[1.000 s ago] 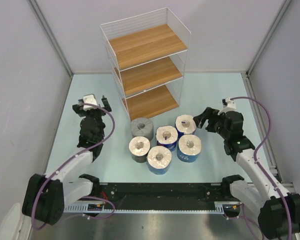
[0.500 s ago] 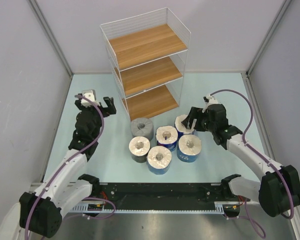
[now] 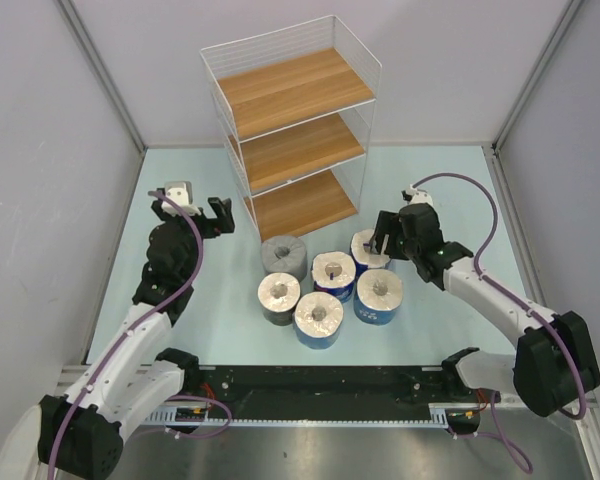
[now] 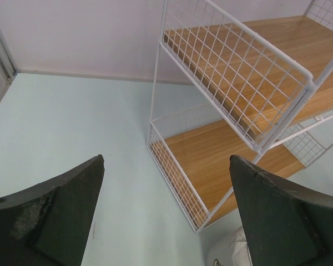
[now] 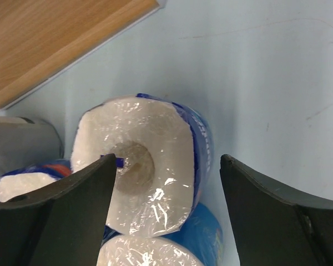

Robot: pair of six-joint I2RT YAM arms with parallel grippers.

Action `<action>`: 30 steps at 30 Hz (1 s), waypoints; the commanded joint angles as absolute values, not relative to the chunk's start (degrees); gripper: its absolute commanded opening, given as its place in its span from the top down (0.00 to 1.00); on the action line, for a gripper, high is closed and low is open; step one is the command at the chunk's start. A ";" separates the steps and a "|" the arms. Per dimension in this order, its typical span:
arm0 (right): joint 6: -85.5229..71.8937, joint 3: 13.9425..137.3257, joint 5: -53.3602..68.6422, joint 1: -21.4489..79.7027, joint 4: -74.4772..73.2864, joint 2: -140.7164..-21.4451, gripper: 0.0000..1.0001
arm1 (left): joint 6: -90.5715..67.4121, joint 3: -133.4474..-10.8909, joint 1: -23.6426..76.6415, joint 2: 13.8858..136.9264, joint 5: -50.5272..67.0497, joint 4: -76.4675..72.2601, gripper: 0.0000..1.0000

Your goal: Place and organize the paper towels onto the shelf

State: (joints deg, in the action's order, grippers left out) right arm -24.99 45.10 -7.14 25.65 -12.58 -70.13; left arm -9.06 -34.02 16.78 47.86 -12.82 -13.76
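From above, nothing is shelved: the shelf [image 3: 295, 92] at the far middle shows three bare boards, and all six paper towels [image 3: 320, 312] stand clustered on the tabletop [image 3: 430, 180] just near of it. The left wrist view adds the left hand [image 4: 166, 166], released and empty, facing the shelf. The right wrist view shows the right hand [image 5: 166, 162] released, straddling the far-right blue roll [image 5: 134, 138] without pinching it.

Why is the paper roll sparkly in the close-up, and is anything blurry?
Right wrist view: the plastic wrap on the roll catches the light in small white glints; the dark fingers show little detail. Left wrist view: the shelf is sharp, with no glare. Top view: even light, faint shadows.
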 commanded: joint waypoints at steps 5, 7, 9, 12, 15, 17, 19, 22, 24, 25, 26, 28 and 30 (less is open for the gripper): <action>-25.75 48.34 -10.63 25.93 -16.17 -74.09 0.27 | -10.11 -36.83 17.05 47.72 -9.76 -14.41 0.00; -26.10 48.78 -11.24 26.02 -16.78 -75.58 0.27 | -10.37 -36.83 17.05 47.81 -9.58 -14.50 0.00; -26.02 48.87 -11.34 26.10 -16.70 -76.98 0.31 | -10.55 -36.74 17.05 47.90 -9.49 -14.50 0.00; -25.67 49.13 -10.81 25.93 -16.17 -78.13 0.44 | -10.72 -36.48 17.05 47.90 -9.40 -14.41 0.00; -25.22 50.09 -8.00 25.66 -16.78 -77.61 0.63 | -10.99 -36.04 17.05 47.64 -9.40 -14.59 0.00; -25.49 50.27 -8.35 25.75 -17.23 -74.37 0.71 | -11.16 -35.86 17.05 47.37 -9.40 -14.85 0.00; -25.75 50.36 -9.05 25.49 -16.88 -71.03 0.76 | -11.42 -35.77 17.05 47.20 -9.32 -15.03 0.00; -25.58 52.11 -9.05 24.96 -15.74 -64.70 0.80 | -11.69 -35.60 17.05 47.02 -8.97 -15.38 0.00; -24.79 55.27 -8.01 24.70 -15.29 -62.32 0.80 | -11.78 -35.60 17.05 47.20 -8.70 -15.47 0.00; -24.44 56.76 -7.30 24.52 -15.03 -62.14 0.80 | -12.13 -35.60 17.05 47.28 -8.53 -15.47 0.00; -24.09 60.08 -6.77 24.43 -15.20 -62.66 0.80 | -12.22 -35.60 17.05 47.29 -8.18 -15.47 0.00; -22.95 63.35 -5.29 24.43 -15.12 -64.24 0.80 | -12.39 -35.51 17.05 47.29 -8.09 -15.56 0.00; -22.06 68.87 -4.66 24.52 -14.68 -67.40 0.80 | -12.57 -35.25 17.05 47.11 -8.00 -15.64 0.00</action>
State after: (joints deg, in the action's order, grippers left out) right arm -24.10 59.33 -7.33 24.60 -18.76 -64.55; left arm -10.81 -34.26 16.78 47.97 -9.56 -13.61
